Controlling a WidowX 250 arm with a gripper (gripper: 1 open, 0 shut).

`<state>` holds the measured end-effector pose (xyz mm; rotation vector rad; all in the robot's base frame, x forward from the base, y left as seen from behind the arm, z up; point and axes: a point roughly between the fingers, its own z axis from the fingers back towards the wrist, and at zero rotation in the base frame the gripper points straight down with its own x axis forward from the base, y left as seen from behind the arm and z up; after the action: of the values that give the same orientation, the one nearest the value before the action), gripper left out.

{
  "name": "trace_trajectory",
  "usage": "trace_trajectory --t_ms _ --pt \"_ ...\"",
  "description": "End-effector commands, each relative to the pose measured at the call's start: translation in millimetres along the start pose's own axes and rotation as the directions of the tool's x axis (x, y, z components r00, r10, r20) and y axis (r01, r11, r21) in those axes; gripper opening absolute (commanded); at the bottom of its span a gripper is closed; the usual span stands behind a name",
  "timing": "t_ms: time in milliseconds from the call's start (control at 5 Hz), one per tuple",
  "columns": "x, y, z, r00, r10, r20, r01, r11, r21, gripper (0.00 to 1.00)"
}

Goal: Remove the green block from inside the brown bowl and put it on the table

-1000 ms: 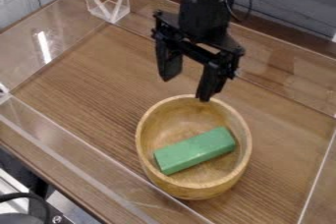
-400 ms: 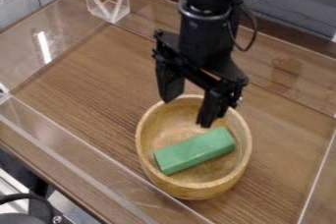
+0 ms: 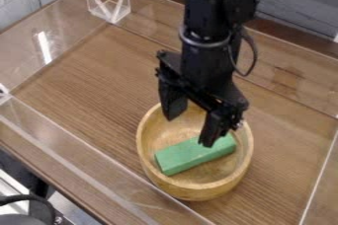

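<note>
Since the earlier frame, gripper (image 3: 195, 120) has dropped from above the far rim down into the brown bowl (image 3: 169, 184), nearer the camera. Single camera view: black arm pts straight down, fingers spread wide, nothing held, w/ one finger (image 3: 173, 104) over the bowl's far-left inside & the other at the green block (image 3: 195, 154)'s far end; can't tell if touching. Block lies diagonal inside bowl, unmoved. Bowl sits on the table (image 3: 93, 81), w/ clear acrylic walls (image 3: 53, 27) around.

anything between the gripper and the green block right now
Nothing: in the camera view the open gripper hangs just above the green block in the brown bowl, with only air between them.
</note>
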<state>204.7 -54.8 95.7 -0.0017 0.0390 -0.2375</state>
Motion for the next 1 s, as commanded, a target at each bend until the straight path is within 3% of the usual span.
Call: trace_trajectory --t_ms 0,800 --pt "4.5 -3.5 1.5 0.997 -0.062 0.052 0.062 0.998 -0.007 1.00" --pt "7.9 1.4 -6.6 0.992 -0.116 0.055 0.118 0.992 -0.038 1.00"
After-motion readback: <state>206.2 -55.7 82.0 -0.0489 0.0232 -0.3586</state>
